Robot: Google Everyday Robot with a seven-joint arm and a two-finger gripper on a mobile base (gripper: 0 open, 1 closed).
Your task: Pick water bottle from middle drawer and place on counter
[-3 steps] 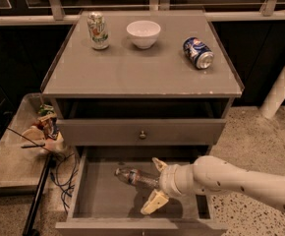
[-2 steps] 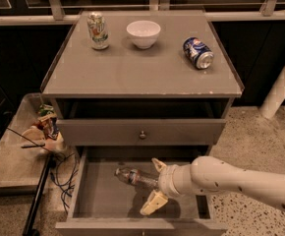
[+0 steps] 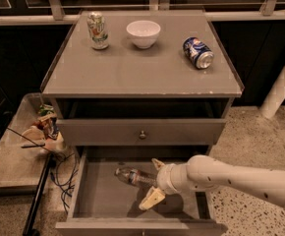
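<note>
The water bottle (image 3: 132, 176) lies on its side on the floor of the open middle drawer (image 3: 100, 198), cap to the left. My gripper (image 3: 154, 181) reaches in from the right on a white arm. It is open, one finger behind the bottle's right end and one finger (image 3: 151, 199) in front of it, so the bottle's end lies between them. The counter (image 3: 137, 68) is the grey cabinet top above.
On the counter stand a green soda can (image 3: 98, 30) at the back left and a white bowl (image 3: 143, 33) in the middle; a blue soda can (image 3: 198, 52) lies at the right. A closed drawer front with a knob (image 3: 142, 134) is above. Clutter and cables (image 3: 46, 132) lie left.
</note>
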